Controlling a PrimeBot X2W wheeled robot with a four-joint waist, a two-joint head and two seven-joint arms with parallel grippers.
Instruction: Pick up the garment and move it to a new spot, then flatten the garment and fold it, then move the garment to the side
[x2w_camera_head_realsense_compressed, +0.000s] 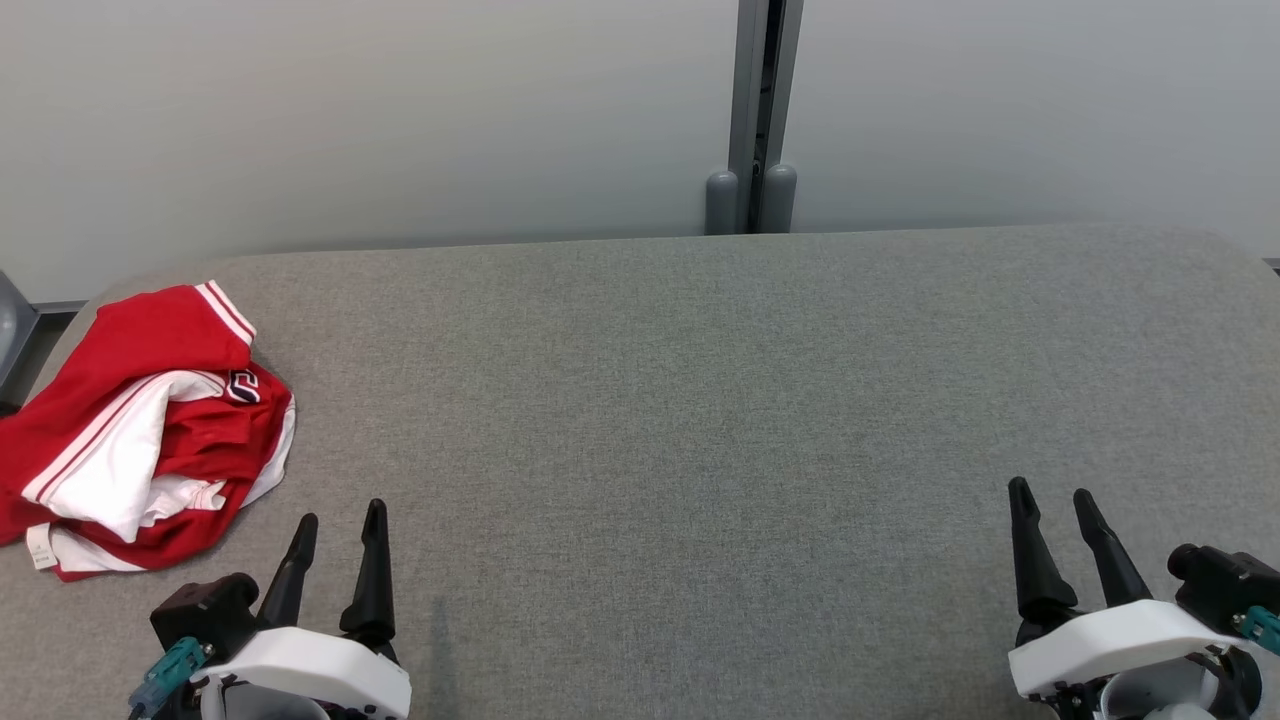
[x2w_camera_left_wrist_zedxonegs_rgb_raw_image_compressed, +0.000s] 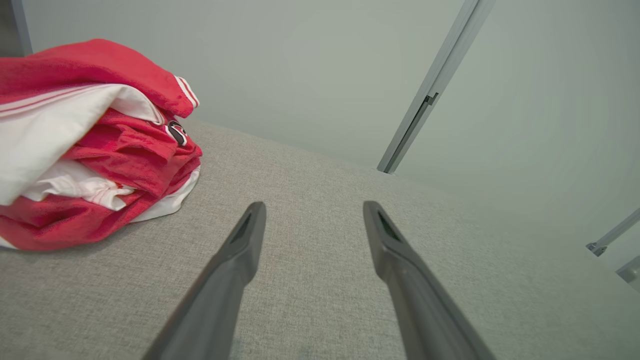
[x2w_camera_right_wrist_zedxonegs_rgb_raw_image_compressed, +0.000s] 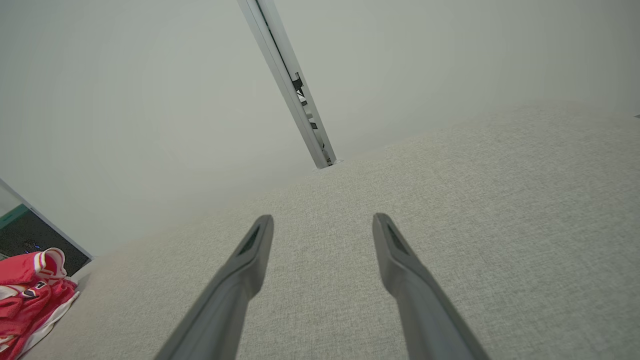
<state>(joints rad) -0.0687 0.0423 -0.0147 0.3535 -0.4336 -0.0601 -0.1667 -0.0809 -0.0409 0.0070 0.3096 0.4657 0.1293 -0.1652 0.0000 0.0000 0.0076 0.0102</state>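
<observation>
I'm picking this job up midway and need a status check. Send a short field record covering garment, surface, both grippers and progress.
garment: red and white, crumpled in a heap at the table's left edge
table: grey fabric top
left gripper: open, holding nothing, near the garment but apart from it
right gripper: open, holding nothing, over the table's right side
progress: garment not yet picked up

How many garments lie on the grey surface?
1: a crumpled red-and-white garment at the left edge of the grey surface, beyond the left gripper; a second could hide inside.
</observation>
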